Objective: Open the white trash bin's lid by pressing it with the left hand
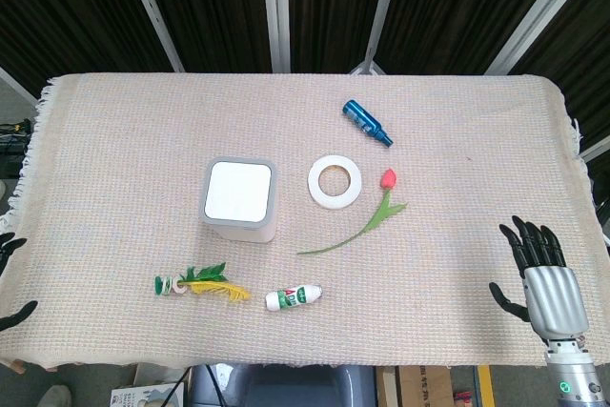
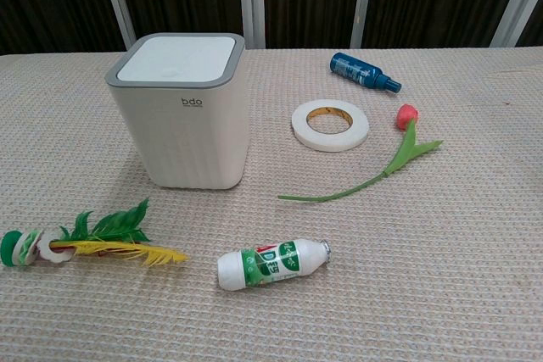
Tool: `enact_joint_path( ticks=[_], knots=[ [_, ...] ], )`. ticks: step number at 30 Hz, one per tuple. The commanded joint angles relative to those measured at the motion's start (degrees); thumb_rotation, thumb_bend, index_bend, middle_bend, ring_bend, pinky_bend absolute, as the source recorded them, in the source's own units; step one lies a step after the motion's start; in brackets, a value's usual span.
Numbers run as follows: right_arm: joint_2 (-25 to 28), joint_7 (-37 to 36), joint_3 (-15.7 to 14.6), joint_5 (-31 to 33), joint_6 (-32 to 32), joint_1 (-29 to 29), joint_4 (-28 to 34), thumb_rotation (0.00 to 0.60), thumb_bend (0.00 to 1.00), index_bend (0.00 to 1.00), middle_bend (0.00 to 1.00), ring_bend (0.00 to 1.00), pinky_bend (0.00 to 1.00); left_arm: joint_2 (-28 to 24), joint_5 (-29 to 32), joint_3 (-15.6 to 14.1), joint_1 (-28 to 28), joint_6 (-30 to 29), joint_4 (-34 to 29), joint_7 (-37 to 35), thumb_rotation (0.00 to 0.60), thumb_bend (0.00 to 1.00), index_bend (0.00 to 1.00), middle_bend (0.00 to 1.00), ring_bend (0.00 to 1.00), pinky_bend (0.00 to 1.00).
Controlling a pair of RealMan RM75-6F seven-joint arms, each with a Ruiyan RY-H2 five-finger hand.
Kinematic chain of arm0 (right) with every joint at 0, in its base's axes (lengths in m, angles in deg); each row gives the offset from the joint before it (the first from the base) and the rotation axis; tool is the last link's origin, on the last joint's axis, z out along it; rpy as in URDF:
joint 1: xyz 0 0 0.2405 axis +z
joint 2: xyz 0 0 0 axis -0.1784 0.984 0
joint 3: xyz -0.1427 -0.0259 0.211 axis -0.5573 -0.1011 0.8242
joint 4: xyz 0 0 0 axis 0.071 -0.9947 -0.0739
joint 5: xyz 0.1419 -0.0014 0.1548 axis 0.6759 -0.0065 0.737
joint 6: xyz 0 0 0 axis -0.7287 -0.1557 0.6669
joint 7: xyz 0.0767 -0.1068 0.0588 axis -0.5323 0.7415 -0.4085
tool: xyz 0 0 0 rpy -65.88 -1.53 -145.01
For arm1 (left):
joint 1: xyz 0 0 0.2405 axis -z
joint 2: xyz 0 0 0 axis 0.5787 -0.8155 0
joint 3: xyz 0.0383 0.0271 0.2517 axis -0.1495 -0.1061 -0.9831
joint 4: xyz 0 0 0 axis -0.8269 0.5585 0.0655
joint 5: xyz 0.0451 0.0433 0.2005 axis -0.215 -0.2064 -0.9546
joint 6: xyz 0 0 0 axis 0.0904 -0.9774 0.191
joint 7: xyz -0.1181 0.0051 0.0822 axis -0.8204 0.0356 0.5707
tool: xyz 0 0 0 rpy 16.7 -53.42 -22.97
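The white trash bin (image 1: 239,201) stands left of the table's middle, its flat white lid (image 1: 237,189) down inside a grey rim. The chest view shows the bin (image 2: 187,112) close up with its lid (image 2: 176,57) level and closed. Only dark fingertips of my left hand (image 1: 11,278) show at the far left edge of the head view, well away from the bin, apart and holding nothing. My right hand (image 1: 541,269) hovers over the table's right front, fingers spread and empty. Neither hand appears in the chest view.
A white tape roll (image 1: 335,181) and a red tulip (image 1: 367,216) lie right of the bin. A blue bottle (image 1: 367,122) lies further back. A small green-labelled bottle (image 1: 294,297) and a feathered toy (image 1: 201,284) lie in front of the bin. A woven cloth (image 1: 114,140) covers the table.
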Motion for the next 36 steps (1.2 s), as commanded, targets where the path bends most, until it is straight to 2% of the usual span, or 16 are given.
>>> enact_joint_path(
  ticks=[1, 23, 30, 34, 36],
  knots=[
    [0.2, 0.0, -0.1, -0.1, -0.2, -0.2, 0.1, 0.600, 0.27, 0.12, 0.02, 0.00, 0.00, 0.0, -0.1, 0.0, 0.0, -0.1, 0.0, -0.1, 0.600, 0.18, 0.19, 0.14, 0.00, 0.06],
    [1.1, -0.8, -0.4, -0.6, -1.0, -0.9, 0.7, 0.600, 0.27, 0.12, 0.02, 0.00, 0.00, -0.3, -0.8, 0.0, 0.2, -0.2, 0.5, -2.3, 0.600, 0.19, 0.18, 0.16, 0.03, 0.07],
    [1.6, -1.2, -0.4, -0.5, -1.4, -1.3, 0.9, 0.600, 0.27, 0.12, 0.02, 0.00, 0.00, 1.4, -5.4, 2.0, 2.4, -2.6, 5.3, -6.5, 0.600, 0.25, 0.18, 0.35, 0.24, 0.26],
    [1.5, -1.0, -0.3, -0.3, -1.3, -1.3, 1.1, 0.600, 0.27, 0.12, 0.02, 0.00, 0.00, -0.3, -5.6, 3.3, 5.5, 0.9, 4.7, -7.8, 0.600, 0.29, 0.18, 0.46, 0.34, 0.37],
    [1.5, -0.7, -0.4, -0.3, -1.2, -1.2, 1.1, 0.600, 0.27, 0.12, 0.02, 0.00, 0.00, -2.0, -5.6, 4.0, 8.1, 4.2, 3.0, -9.1, 0.600, 0.31, 0.18, 0.49, 0.36, 0.40]
  ],
)
